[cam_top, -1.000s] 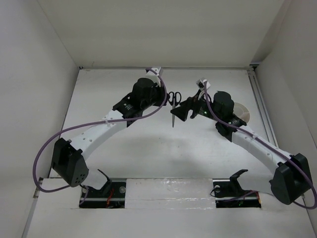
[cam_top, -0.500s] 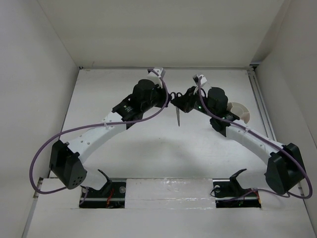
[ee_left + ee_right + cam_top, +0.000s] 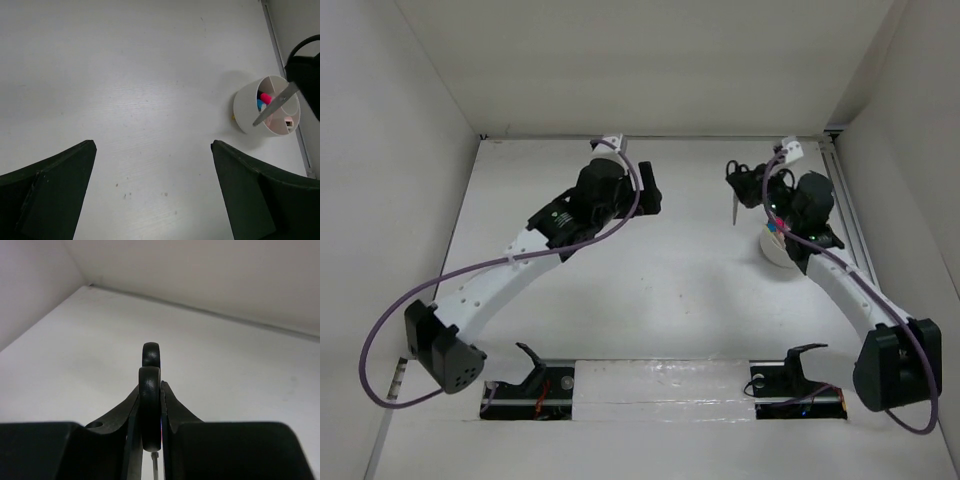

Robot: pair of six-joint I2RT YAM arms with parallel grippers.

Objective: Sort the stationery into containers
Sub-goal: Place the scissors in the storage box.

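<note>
Near the tub [image 3: 769, 253], right gripper [image 3: 752, 186] grips scissors [image 3: 733, 202] — blades hanging tip-down.

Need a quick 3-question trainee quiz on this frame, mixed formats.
1. True or false: the left gripper holds the scissors.
2. What shows inside the tub? A: a pink cap. B: the scissors. C: nothing.
3. Fill in: the right gripper grips the scissors by their ___.

Key: 1 false, its jaws are open and empty. 2 A. 3 handles.
</note>
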